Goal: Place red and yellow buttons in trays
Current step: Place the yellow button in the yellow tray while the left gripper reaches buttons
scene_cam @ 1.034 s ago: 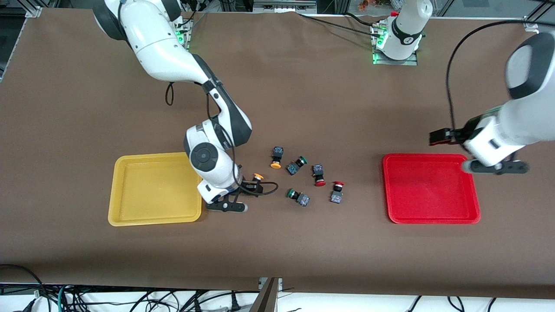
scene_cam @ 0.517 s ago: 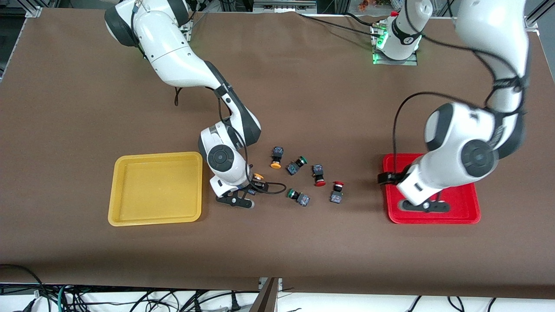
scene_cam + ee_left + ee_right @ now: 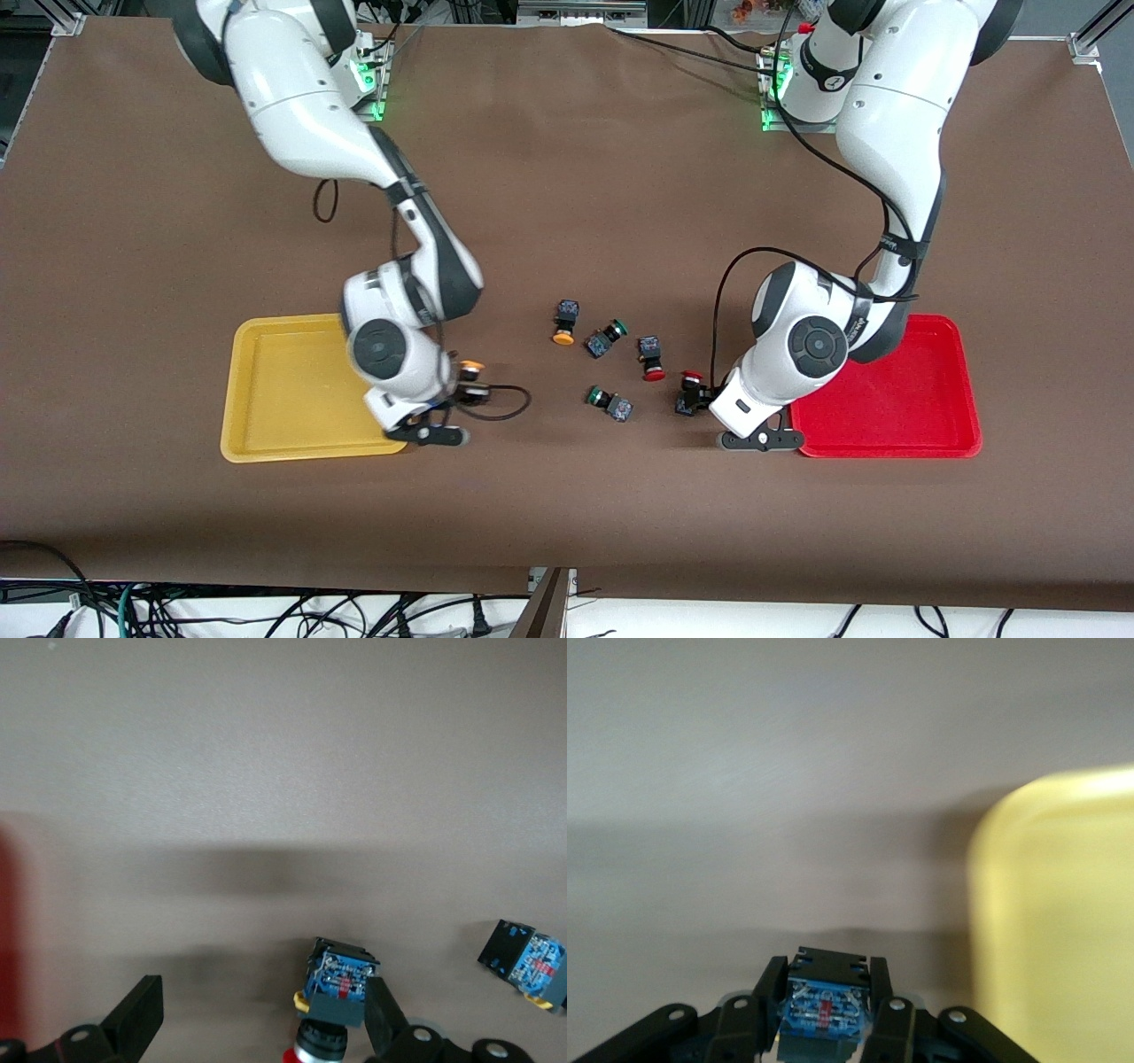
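Note:
My right gripper (image 3: 459,390) is shut on a yellow-capped button (image 3: 471,369), just off the yellow tray's (image 3: 283,390) rim toward the middle of the table. In the right wrist view the button's blue body (image 3: 826,1005) sits between the fingers, with the tray (image 3: 1063,904) beside it. My left gripper (image 3: 702,400) is open above a red-capped button (image 3: 689,392) beside the red tray (image 3: 886,399). In the left wrist view that button (image 3: 340,979) lies partly behind one finger (image 3: 383,1023). A second red button (image 3: 652,357) and a second yellow button (image 3: 563,323) lie mid-table.
Two green-capped buttons (image 3: 606,338) (image 3: 609,403) lie among the others at mid-table. Another button's blue body (image 3: 524,961) shows in the left wrist view. Both trays hold nothing. Brown table cloth lies all around.
My right gripper carried the yellow button from mid-table toward the yellow tray. My left arm swung in over the red tray and came down over the red button.

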Action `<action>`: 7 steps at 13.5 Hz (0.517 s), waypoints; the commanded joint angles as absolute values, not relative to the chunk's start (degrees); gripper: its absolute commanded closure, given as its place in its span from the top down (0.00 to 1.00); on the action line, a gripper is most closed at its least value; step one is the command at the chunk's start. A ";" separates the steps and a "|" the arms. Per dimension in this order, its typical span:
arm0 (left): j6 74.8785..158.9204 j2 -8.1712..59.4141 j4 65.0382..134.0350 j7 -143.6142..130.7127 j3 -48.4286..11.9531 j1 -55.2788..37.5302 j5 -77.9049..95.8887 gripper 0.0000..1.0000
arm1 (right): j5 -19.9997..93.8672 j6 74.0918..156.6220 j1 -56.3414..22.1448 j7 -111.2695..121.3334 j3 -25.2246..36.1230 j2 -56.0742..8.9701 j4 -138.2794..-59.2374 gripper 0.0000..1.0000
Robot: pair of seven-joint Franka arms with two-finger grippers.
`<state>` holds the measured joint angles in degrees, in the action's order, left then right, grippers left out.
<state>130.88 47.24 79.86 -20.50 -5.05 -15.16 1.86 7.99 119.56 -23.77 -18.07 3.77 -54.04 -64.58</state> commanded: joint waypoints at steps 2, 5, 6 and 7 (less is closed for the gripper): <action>136.39 50.53 78.31 -22.50 -4.57 -16.70 0.62 1.00 | 7.56 117.25 -15.84 0.30 4.65 -50.80 -69.34 0.21; 137.20 51.77 78.31 -24.60 -3.87 -19.06 0.44 1.00 | 7.82 117.94 -12.92 4.22 4.66 -50.89 -71.19 0.97; 137.20 51.77 78.31 -24.61 -3.35 -19.51 0.35 1.00 | 7.82 117.51 -13.09 3.35 4.57 -50.63 -71.02 1.00; 137.20 51.85 78.31 -24.61 -3.25 -19.95 -0.43 1.00 | 8.26 117.16 -13.53 2.38 4.14 -49.93 -70.67 1.00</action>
<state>137.19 51.17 79.84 -22.89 -4.53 -18.31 1.70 8.05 117.42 -12.11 3.38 4.85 -52.54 -68.97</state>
